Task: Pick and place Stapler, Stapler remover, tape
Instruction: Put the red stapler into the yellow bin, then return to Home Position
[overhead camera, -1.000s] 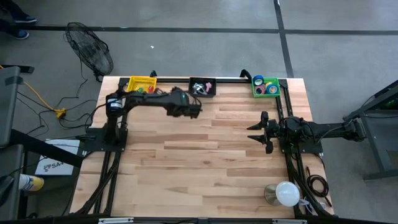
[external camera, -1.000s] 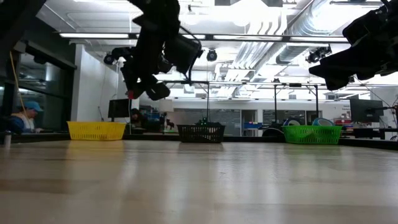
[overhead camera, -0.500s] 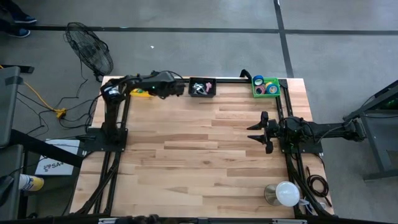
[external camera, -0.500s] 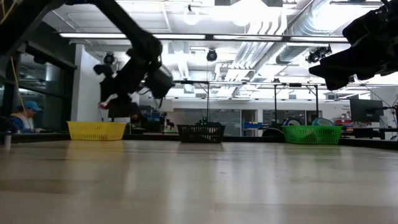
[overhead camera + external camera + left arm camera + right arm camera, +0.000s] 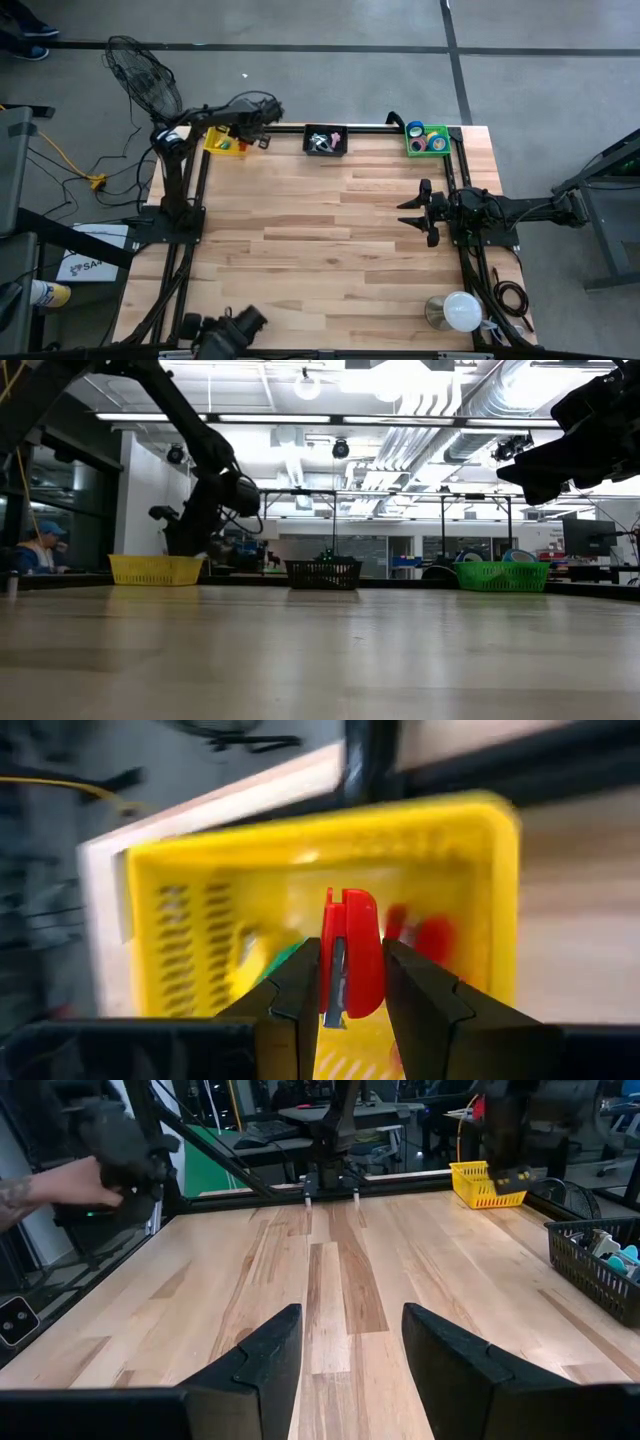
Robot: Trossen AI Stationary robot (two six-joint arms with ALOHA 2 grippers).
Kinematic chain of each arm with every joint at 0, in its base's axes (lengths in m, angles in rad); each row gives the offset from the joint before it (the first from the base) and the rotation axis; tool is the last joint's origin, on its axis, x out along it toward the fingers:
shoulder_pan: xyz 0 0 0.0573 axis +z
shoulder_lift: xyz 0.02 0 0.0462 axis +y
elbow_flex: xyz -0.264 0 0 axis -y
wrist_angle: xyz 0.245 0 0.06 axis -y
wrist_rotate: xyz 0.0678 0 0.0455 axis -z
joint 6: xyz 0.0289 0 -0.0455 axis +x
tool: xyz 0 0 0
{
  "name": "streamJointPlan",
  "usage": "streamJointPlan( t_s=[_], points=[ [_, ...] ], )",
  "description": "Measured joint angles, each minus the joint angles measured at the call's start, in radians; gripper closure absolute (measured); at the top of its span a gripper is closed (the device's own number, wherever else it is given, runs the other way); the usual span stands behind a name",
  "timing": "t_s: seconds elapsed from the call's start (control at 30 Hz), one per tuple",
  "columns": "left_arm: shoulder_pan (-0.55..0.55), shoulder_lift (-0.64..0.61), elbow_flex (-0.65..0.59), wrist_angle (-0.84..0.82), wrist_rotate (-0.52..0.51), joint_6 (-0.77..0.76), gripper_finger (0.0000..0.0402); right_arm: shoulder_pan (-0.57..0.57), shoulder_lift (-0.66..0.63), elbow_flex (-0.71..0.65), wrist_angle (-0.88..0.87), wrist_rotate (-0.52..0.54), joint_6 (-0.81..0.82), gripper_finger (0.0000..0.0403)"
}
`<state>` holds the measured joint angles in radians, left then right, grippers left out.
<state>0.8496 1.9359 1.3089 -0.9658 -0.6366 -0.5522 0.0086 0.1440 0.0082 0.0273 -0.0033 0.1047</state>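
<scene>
Left end effector of mine grips a red stapler upright, long axis vertical, above the yellow basket at the desk's far left; my right end effector waits, fingers apart.

Bright, even ceiling light; glare streaks the tabletop, and the yellow basket is motion-blurred
</scene>
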Motion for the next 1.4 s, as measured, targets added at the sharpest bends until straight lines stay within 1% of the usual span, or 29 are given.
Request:
streamJointPlan(
  t_s=[0.13,0.33,0.47,0.57,0.67,0.8,0.9,1.0,1.07,1.27,1.4],
  points=[
    [0.049,-0.035,0.000,0.081,0.105,0.079,0.0309,0.000,0.000,0.000,0.000,0.000,0.000,0.0238],
    [0.086,-0.079,0.001,0.100,0.202,0.147,0.0309,0.000,0.000,0.000,0.000,0.000,0.000,0.0237],
    [0.087,-0.100,0.001,0.099,0.216,0.202,0.0299,0.000,0.000,0.000,0.000,0.000,0.000,0.0237],
    [0.085,-0.118,0.001,0.088,0.223,0.237,0.0267,0.000,0.000,0.000,0.000,0.000,0.000,0.0238],
    [0.079,-0.133,0.001,0.063,0.240,0.270,0.0225,0.000,0.000,0.000,0.000,0.000,0.000,0.0238],
    [0.079,-0.160,0.001,0.028,0.231,0.306,0.0168,0.000,0.000,0.000,0.000,0.000,0.000,0.0238],
    [0.079,-0.193,-0.003,0.011,0.233,0.342,0.0137,0.000,0.000,0.000,0.000,0.000,0.000,0.0237],
    [0.079,-0.291,-0.052,0.069,0.253,0.369,0.0124,0.000,0.000,0.000,0.000,0.000,0.000,0.0237],
    [0.067,-0.380,-0.116,0.144,0.316,0.390,0.0123,0.000,0.000,0.000,0.000,0.000,0.000,0.0238],
    [0.046,-0.704,-0.397,0.341,0.606,0.443,0.0122,0.000,0.000,0.000,0.000,0.000,0.000,0.0238],
    [0.005,-0.965,-0.611,0.454,0.810,0.472,0.0122,0.000,0.000,0.000,0.000,0.000,0.000,0.0238]
  ],
)
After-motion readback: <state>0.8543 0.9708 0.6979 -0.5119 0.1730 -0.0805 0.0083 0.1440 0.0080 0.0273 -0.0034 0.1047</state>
